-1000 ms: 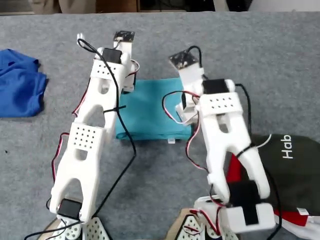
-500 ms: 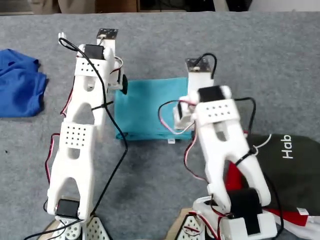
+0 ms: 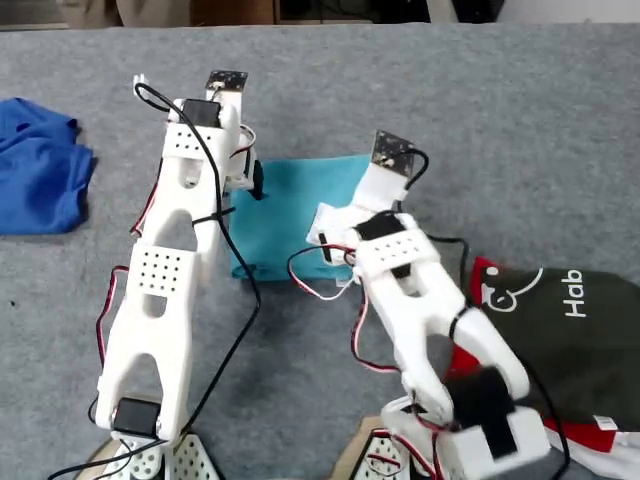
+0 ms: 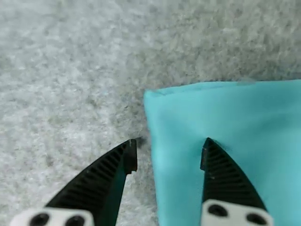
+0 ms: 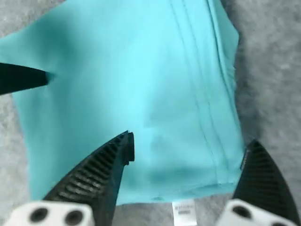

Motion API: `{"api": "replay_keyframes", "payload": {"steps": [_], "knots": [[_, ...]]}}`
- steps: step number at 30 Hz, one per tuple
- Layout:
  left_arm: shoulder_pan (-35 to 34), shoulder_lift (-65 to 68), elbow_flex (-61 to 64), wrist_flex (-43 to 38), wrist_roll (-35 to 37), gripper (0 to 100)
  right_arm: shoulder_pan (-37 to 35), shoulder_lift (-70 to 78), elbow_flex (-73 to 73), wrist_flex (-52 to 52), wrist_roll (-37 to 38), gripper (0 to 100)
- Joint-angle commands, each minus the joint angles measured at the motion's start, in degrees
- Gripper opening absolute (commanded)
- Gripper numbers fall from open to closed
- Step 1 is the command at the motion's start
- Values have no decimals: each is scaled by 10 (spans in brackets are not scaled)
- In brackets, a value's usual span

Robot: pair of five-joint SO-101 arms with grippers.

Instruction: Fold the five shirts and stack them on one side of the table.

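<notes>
A folded teal shirt [image 3: 300,205] lies flat on the grey table between the two arms. My left gripper [image 3: 256,182] is at its left edge. In the left wrist view that gripper [image 4: 169,150] is open, one finger over the carpet and the other over the teal shirt [image 4: 235,150], near its corner. My right gripper [image 5: 188,150] is fully open above the teal shirt [image 5: 141,94], close to the hem with the white label [image 5: 183,207]. In the high view the right gripper [image 3: 328,245] sits over the shirt's near right part, mostly hidden by its arm.
A crumpled blue shirt [image 3: 40,165] lies at the far left of the table. A dark shirt with red and white parts [image 3: 570,340] lies at the near right beside the right arm's base. Bare grey carpet [image 3: 500,100] stretches across the far side.
The right arm has swung left and toward the shirt's near edge, turning its wrist. The left gripper drifted back to the shirt's left edge. The shirt has stayed in place.
</notes>
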Motion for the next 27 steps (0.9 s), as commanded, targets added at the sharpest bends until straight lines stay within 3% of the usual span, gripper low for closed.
{"api": "replay_keyframes", "payload": {"steps": [1, 7, 14, 17, 23, 27], "knots": [[7, 3, -7, -6, 30, 229, -6, 58, -7, -18, -17, 361], [7, 19, -7, -6, 35, 226, -4, 132, -50, -13, -19, 337], [9, 19, -8, -19, 35, 98, -3, 136, -56, -13, -13, 91], [18, 21, -8, -19, 33, 43, 4, 136, -56, -13, 6, 30], [43, 20, -8, -26, 35, 19, 39, 136, -56, -7, 24, 19], [47, 19, -28, -25, 36, 19, 51, 114, -72, 55, 43, 19]]}}
